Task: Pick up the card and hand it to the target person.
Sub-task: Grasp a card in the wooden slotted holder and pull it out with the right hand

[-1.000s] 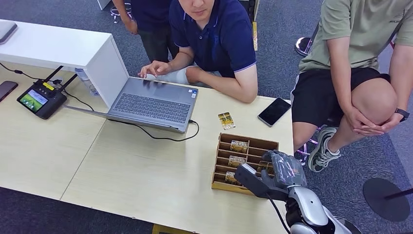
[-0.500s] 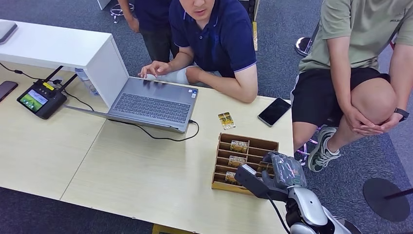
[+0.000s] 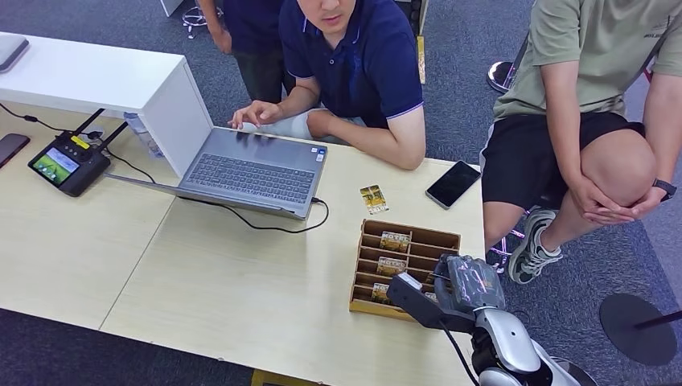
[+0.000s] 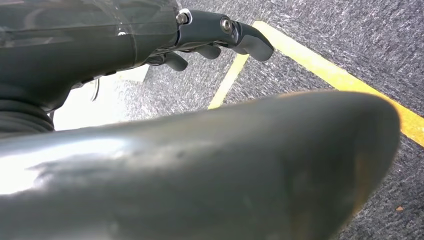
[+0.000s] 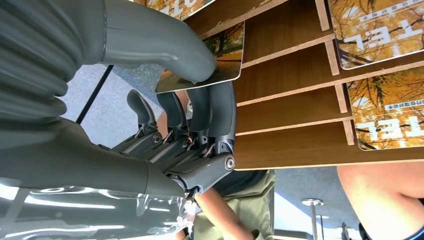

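**Over at the card tray: the pinch looks set**

Over the near right corner of the wooden tray [image 3: 406,269], the right hand [image 3: 450,289] has crept a touch further in compared with a second ago. Tiny shift, nothing else on the desk budged; the laptop [image 3: 245,169], the phone [image 3: 453,183] and the loose card [image 3: 373,198] lying by itself all sit where they were.

The wrist camera tells the real story. The thick thumb is pressed on one face of a card [image 5: 215,57] and the dark fingers [image 5: 220,117] are curled up against the other face, so I'd call that a pinch on the card, right at the tray's edge. That card is tilted off the slot floor rather than standing propped in the slots like its neighbours [image 5: 380,25], which reads to me like it's starting to come free, but it hasn't cleared the tray.

So my guess: grasp basically done, lift next, then the handover to one of the people seated past the table.

Left hand [image 4: 220,37] hangs by the floor, fingers loosely curled, holding nothing.
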You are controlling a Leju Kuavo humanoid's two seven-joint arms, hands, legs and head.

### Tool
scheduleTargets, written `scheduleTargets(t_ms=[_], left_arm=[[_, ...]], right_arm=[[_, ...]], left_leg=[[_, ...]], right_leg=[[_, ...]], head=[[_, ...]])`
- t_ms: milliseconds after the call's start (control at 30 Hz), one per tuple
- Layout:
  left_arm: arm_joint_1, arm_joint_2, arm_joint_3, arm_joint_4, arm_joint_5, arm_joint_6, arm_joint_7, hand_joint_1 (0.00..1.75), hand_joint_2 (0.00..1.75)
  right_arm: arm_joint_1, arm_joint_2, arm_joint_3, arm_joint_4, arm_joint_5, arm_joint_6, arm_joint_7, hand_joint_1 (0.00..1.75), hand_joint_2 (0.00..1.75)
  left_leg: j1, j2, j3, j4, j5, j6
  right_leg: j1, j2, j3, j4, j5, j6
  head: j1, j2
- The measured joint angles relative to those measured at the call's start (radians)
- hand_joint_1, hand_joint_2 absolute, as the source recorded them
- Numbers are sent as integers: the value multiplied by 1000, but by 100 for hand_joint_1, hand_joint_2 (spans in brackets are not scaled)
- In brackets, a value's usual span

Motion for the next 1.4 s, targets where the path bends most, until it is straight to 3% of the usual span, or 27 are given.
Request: scheduleTargets(t_ms=[67,200,533,967,1400], left_arm=[[0,0,0,0,6,-3,-3,0,0],[0,0,0,0,10,-7,-15,0,175],[0,0,0,0,13,14,-36,0,175],[0,0,0,0,28,-5,-42,0,175],[0,0,0,0,28,-6,-41,0,175]], right_arm=[[0,0,0,0,0,0,0,143,175],[0,0,0,0,0,0,0,173,175],[6,0,-5,-1,13,-18,-1,175,175],[-57,6,-5,-37,82,-203,-58,175,175],[-81,14,-9,-54,88,-230,-70,175,175]], left_leg=[[0,0,0,0,0,0],[0,0,0,0,0,0],[0,0,0,0,0,0],[0,0,0,0,0,0],[0,0,0,0,0,0]], right_leg=[[0,0,0,0,0,0],[0,0,0,0,0,0],[0,0,0,0,0,0],[0,0,0,0,0,0],[0,0,0,0,0,0]], head=[[0,0],[0,0],[0,0],[0,0],[0,0]])
